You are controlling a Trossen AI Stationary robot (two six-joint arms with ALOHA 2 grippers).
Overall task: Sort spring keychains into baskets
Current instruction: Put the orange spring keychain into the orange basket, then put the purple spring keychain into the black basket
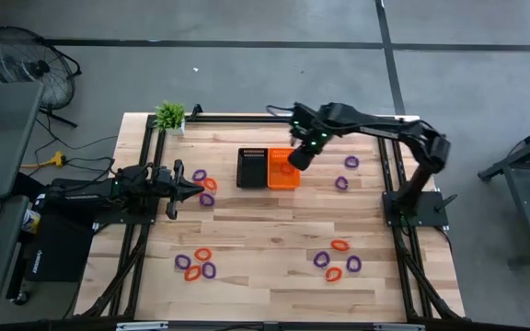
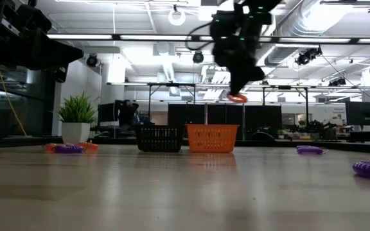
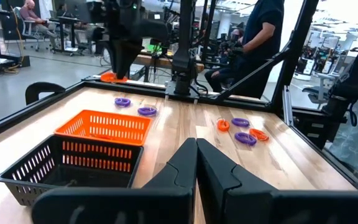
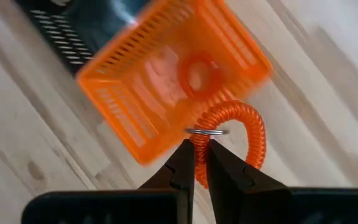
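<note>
My right gripper (image 1: 293, 165) hangs above the orange basket (image 1: 282, 168), shut on an orange-red spring keychain (image 4: 238, 134). In the low view the keychain (image 2: 237, 98) is well above the orange basket (image 2: 212, 138). Another orange-red keychain (image 4: 197, 73) lies on that basket's floor. The black basket (image 1: 250, 167) stands against the orange one's left side. My left gripper (image 1: 189, 190) waits shut, high over the table's left part, beside a few loose keychains (image 1: 206, 185). Other purple and orange-red keychains lie on the table in groups near left (image 1: 194, 265), near right (image 1: 338, 259) and far right (image 1: 346, 172). My right gripper pinches the orange-red keychain between its two fingers, on the coil just below its small metal ring (image 4: 204, 131). The fingers point down from above. The keychain is lifted clear, and its loop (image 4: 253, 140) curls out to one side of the fingertips, over the basket.
A small green potted plant (image 1: 169, 116) stands at the far left corner of the table. Black frame rails run along the table's left and right edges (image 1: 389, 184). Bare wood lies in the table's middle (image 1: 265, 230). People show in the room beyond the table (image 3: 260, 31).
</note>
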